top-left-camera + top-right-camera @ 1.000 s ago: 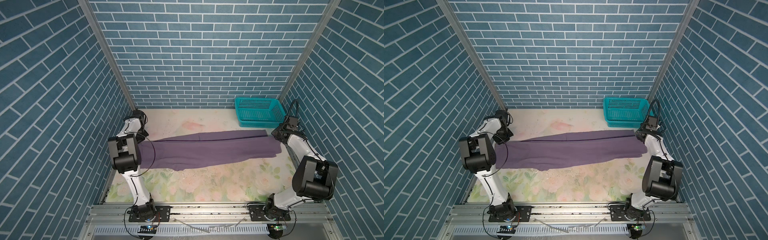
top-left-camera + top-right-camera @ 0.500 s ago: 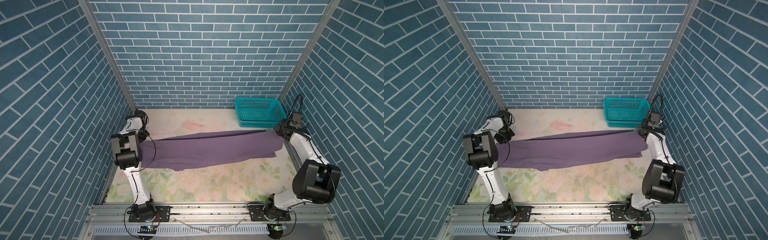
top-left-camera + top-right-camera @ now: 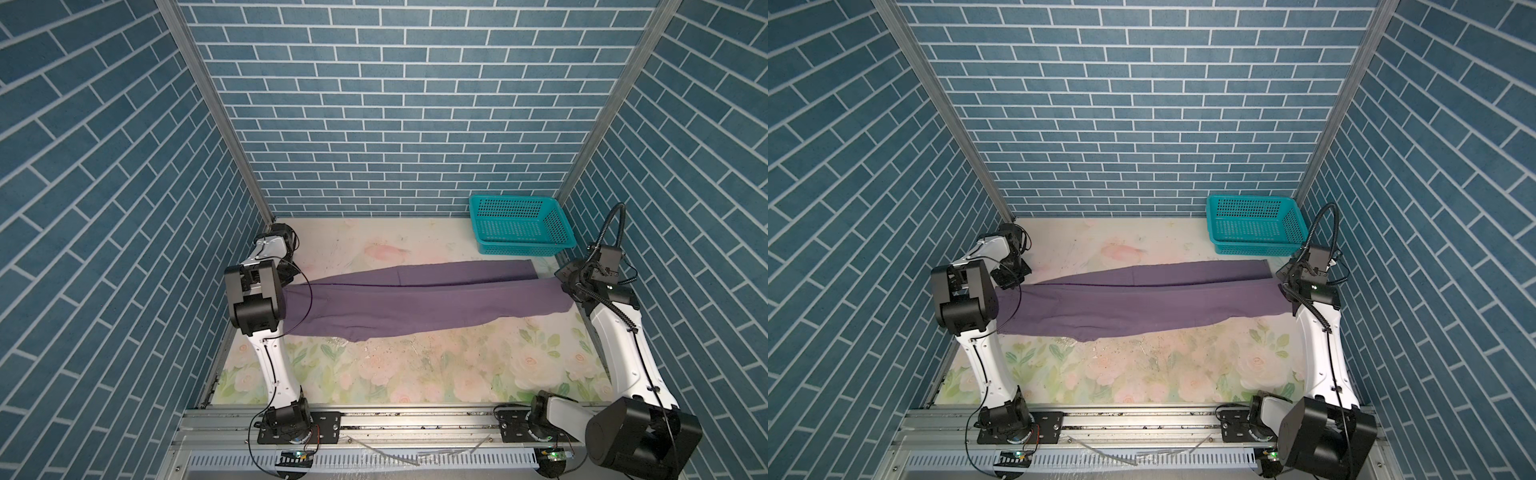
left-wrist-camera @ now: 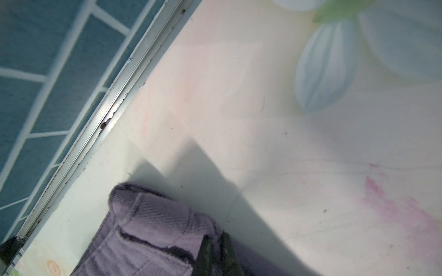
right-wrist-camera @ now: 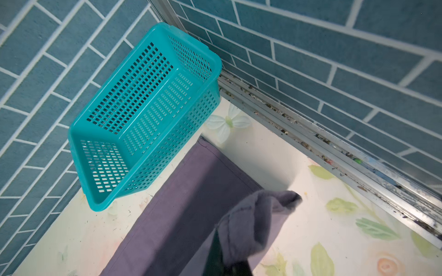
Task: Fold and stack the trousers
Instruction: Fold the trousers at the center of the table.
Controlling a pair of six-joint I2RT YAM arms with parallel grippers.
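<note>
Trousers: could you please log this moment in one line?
mauve cloth trousers: stretched | left gripper: shut on waistband | right gripper: shut on hem

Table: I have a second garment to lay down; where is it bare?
Widest bare patch: the table strip between the trousers and the front rail. A smaller one between the trousers and back wall, beside the teal basket. Crowded: both cloth ends, where the left gripper and right gripper pinch it.
</note>
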